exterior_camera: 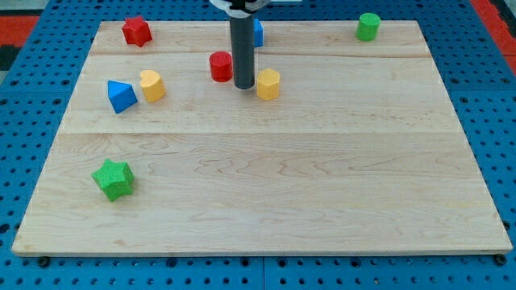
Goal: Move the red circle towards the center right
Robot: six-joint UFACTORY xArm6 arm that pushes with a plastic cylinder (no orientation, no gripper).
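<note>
The red circle is a short red cylinder on the wooden board, near the view's top, a little left of the middle. My tip stands just to its right, between it and a yellow hexagon block. The tip is very close to both; I cannot tell whether it touches either. The rod rises straight up out of the view's top.
A blue block is partly hidden behind the rod. A red star lies at top left, a green cylinder at top right. A blue triangle block and a yellow block sit at the left, a green star at lower left.
</note>
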